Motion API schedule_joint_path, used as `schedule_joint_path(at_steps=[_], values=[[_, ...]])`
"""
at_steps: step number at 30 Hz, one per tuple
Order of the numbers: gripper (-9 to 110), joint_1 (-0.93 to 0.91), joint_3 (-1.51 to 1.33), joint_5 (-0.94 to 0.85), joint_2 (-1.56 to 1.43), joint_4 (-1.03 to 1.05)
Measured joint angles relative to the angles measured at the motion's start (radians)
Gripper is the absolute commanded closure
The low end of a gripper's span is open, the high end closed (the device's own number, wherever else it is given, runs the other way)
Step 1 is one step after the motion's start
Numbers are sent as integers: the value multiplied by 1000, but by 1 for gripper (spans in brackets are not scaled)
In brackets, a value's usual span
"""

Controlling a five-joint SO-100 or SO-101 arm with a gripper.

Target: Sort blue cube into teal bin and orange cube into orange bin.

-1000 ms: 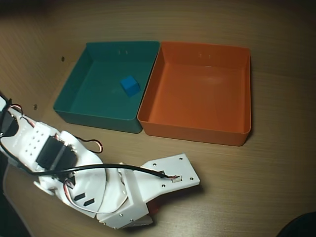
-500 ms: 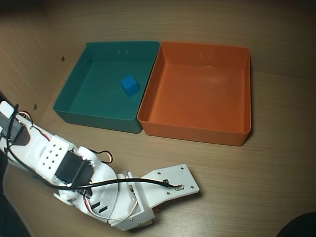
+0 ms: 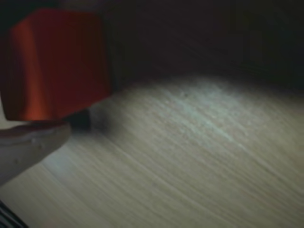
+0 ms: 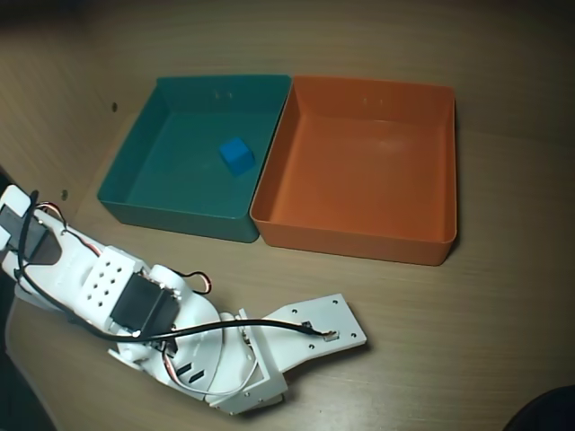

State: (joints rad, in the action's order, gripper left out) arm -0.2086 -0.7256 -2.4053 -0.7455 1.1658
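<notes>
**Orange cube low at the near edge, half the job done**

The blue cube (image 4: 236,155) already sat inside the teal bin (image 4: 135,162), a little toward the wall it shared with the orange bin (image 4: 445,171), which was empty. The two trays stood side by side, touching, toward the far edge of the wooden worktop (image 4: 467,323).

The arm was folded down near the worktop's near edge, on the left of the overhead view, its white wrist plate covering whatever it worked on. Only the wrist view showed the orange cube (image 3: 57,64): it filled the upper left corner, blurred and dim, with one pale finger (image 3: 28,145) just under it. Whether the gripper (image 3: 45,121) had actually closed on the cube I could not tell, since the other finger was out of frame (and the overhead view hid the jaws altogether).

My worry from where I stood was the grip. If the cube was only resting against that one finger, a lift would probably tip it off or nudge it toward the near edge. A skewed hold could also let it slip on the way across to the orange bin, and a low carry might clip the tray's near wall.

The cube itself looked plain and smooth, deep red-orange in the shadow, with a brighter streak down one lit edge.
</notes>
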Motion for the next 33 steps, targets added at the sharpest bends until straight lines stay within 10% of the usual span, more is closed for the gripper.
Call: schedule_joint_path(at_steps=[11,33], values=[[108,0,5,0,5,3],[107,25,0,0,-348,18]])
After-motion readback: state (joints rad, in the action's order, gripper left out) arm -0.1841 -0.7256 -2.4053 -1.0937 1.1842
